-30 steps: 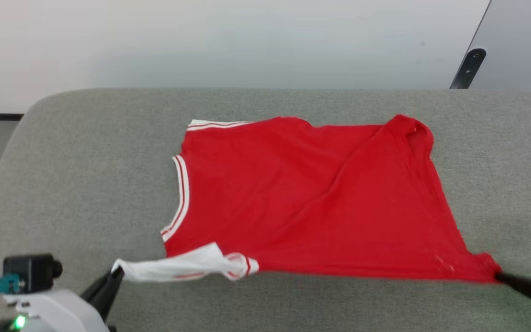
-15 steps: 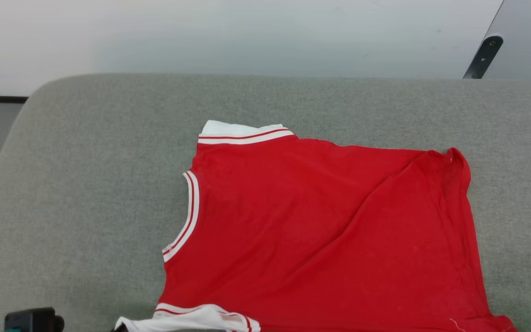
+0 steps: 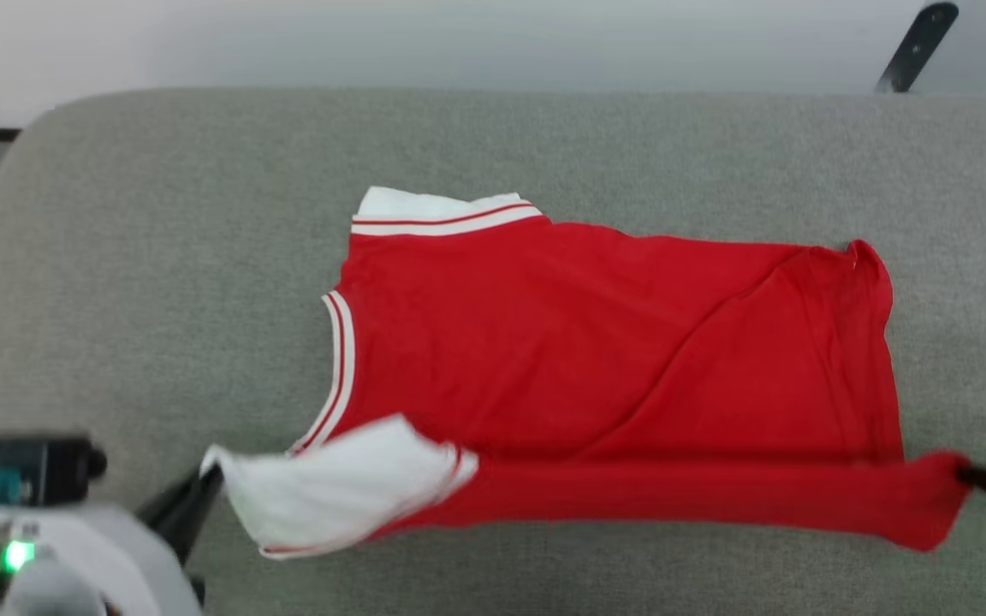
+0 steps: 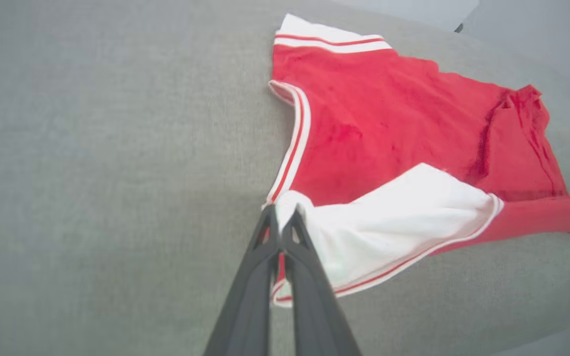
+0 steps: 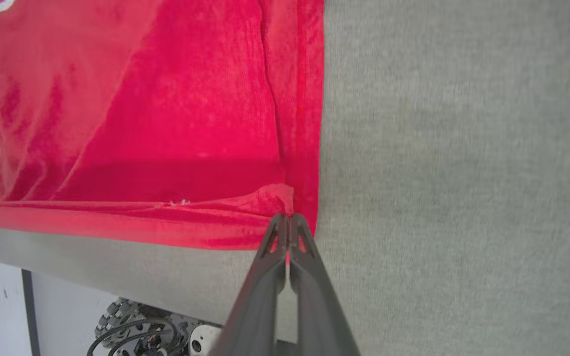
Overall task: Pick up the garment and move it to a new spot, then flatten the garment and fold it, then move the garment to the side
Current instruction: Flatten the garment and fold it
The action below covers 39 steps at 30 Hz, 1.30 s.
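A soft red short-sleeved shirt with white sleeves (image 3: 596, 359) lies spread across the middle of the head view, on a grey coarse-woven upholstered surface (image 3: 159, 257). Most of it rests flat, but its near edge is raised off the cushion and stretched into a taut band running from the lower left to the lower right of the frame.

At the lower left, the left gripper (image 4: 282, 217) is pinched tight on the tip of the near white sleeve (image 3: 339, 483). In the left wrist view its two dark fingers meet with white cloth caught between the tips. At the right edge of the head view, the right gripper (image 5: 289, 220) is clamped on the red hem corner (image 3: 929, 505) — in the right wrist view the fingers press together with red fabric bunched at their tips.

A curved white-and-red striped neck band (image 3: 341, 368) sits left of centre, and the far white sleeve (image 3: 437, 210) lies flat above it. A long diagonal crease (image 3: 715, 316) crosses the right half of the shirt. A black bracket (image 3: 917, 43) shows in the upper right corner — beyond the cushion's far edge.
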### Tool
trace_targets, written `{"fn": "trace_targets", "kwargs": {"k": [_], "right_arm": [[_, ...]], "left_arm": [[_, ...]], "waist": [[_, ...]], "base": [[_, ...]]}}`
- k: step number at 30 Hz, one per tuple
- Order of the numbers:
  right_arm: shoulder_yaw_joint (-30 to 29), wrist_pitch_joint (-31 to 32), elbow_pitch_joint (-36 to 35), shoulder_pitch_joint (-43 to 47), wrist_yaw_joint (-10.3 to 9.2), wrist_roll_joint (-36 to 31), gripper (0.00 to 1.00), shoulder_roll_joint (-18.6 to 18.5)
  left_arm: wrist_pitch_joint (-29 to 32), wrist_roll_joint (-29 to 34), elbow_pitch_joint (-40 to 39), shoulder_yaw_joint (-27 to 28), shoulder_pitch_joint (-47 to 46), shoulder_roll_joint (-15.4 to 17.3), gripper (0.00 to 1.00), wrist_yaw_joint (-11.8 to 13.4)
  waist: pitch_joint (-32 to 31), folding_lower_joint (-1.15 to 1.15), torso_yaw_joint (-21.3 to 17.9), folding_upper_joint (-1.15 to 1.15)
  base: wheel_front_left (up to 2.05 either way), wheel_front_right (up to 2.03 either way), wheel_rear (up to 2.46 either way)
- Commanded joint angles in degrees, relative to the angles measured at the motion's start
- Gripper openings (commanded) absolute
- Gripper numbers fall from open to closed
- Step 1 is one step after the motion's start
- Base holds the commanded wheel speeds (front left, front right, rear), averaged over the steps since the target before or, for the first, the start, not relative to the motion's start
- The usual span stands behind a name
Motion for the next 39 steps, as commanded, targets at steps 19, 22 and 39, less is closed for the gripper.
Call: {"fn": "trace_targets", "kwargs": {"k": [19, 22, 39], "right_arm": [[18.21, -10.63, 20.03, -18.24, -0.07, -5.42, 0.00, -6.03], [20.65, -13.67, 24.10, -18.99, -0.08, -5.22, 0.00, -6.63], [27.61, -21.09, 37.57, -24.20, -0.13, -2.57, 0.00, -7.55]], "left_arm": [[17.56, 10.81, 23.78, -5.60, -25.30, -15.12, 0.00, -12.97], [18.68, 10.59, 28.02, -6.55, -26.41, -17.55, 0.00, -14.55], [41.37, 4.41, 44.44, -13.26, -32.39, -26.57, 0.00, -15.59]], "waist": [[10.59, 0.00, -3.64, 0.00], [11.22, 0.00, -3.57, 0.00], [10.45, 0.00, -1.98, 0.00]], "base": [[0.00, 0.00, 0.00], [0.00, 0.00, 0.00], [0.00, 0.00, 0.00]]}}
